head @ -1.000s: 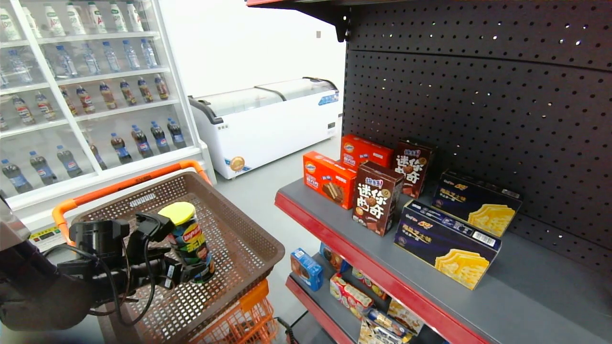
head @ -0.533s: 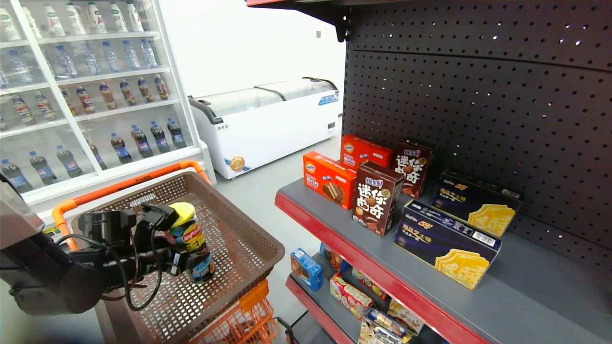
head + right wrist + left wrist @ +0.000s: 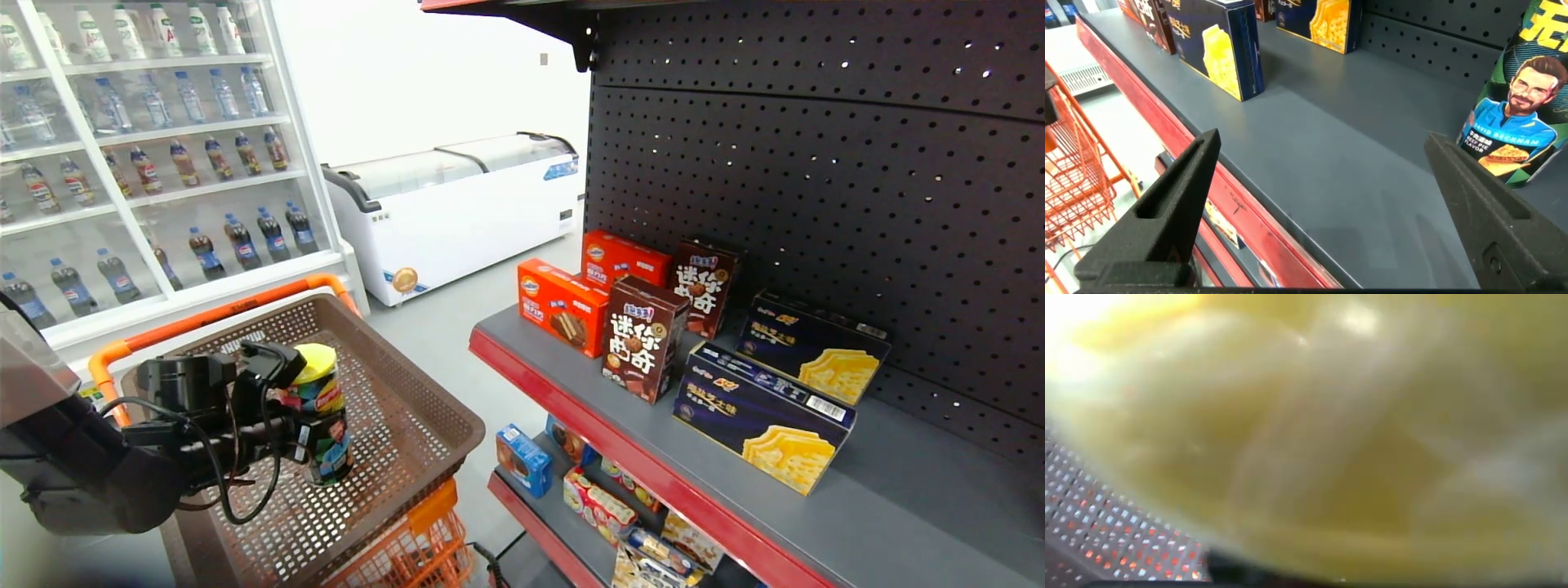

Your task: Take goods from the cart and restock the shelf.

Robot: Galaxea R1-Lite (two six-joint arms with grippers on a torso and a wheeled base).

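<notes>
So the shelf (image 3: pixel 898 506) is taking up most of the right side. Its grey deck is sitting bare past the dark blue boxes (image 3: pixel 763 416), which I'm guessing is the gap getting restocked. One matching can (image 3: pixel 1515 114) is already standing upright on that bare stretch near the pegboard back, so the row seems to be building from there.

The cart's brown basket (image 3: pixel 392 359) is sitting on the robot's left, well apart from the shelf. The chip can (image 3: pixel 322 408) with the yellow lid (image 3: pixel 1306 433) is standing upright inside it, low down by the mesh floor, though I can't tell if it's actually touching.

The left pincer (image 3: pixel 290 412) is gripping that can from the side around its body, which is keeping it vertical for an easy set-down. The right pincer (image 3: pixel 1327 220) is hanging over the shelf deck with its fingers spread wide, holding nothing.
</notes>
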